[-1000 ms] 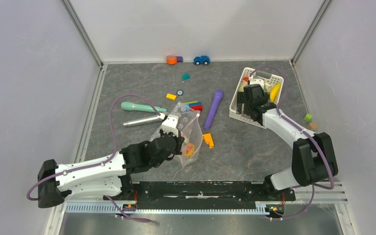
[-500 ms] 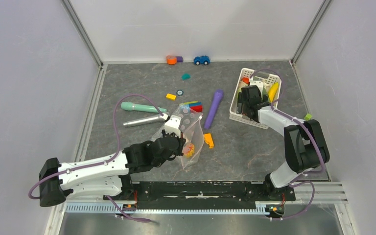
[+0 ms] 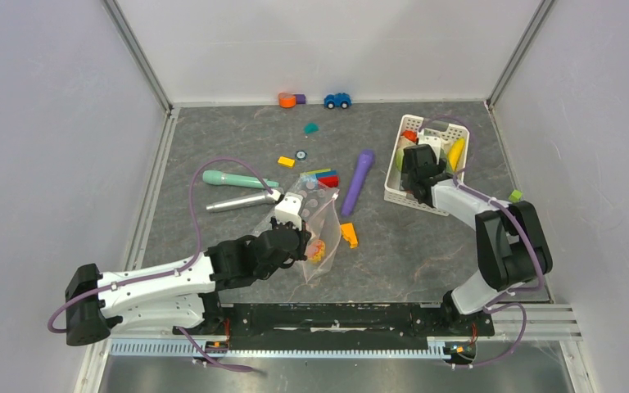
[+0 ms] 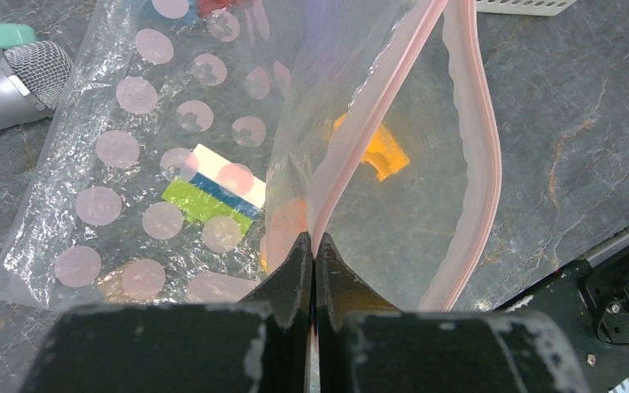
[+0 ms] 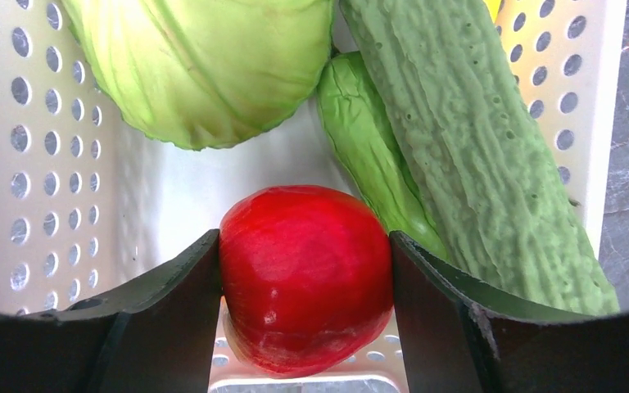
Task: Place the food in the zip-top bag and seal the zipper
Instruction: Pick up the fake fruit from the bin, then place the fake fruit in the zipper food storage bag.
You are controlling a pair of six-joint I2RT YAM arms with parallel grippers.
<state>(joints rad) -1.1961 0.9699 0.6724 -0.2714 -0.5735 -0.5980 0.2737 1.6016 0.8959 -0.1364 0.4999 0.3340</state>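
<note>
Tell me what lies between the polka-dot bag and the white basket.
The long purple stick lies between the zip-top bag and the white basket, touching neither. The top view shows it best.

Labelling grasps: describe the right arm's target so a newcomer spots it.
Find the white perforated basket at the right of the table. Inside, the right gripper holds a tomato: smooth, red, round, unlike the leafy cabbage and bumpy green cucumber behind it.

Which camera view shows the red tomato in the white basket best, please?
The right wrist view: the tomato fills the centre, touching both fingers of the right claw. In the top external view the claw covers it inside the basket. The left wrist view faces the bag and misses it.
</note>
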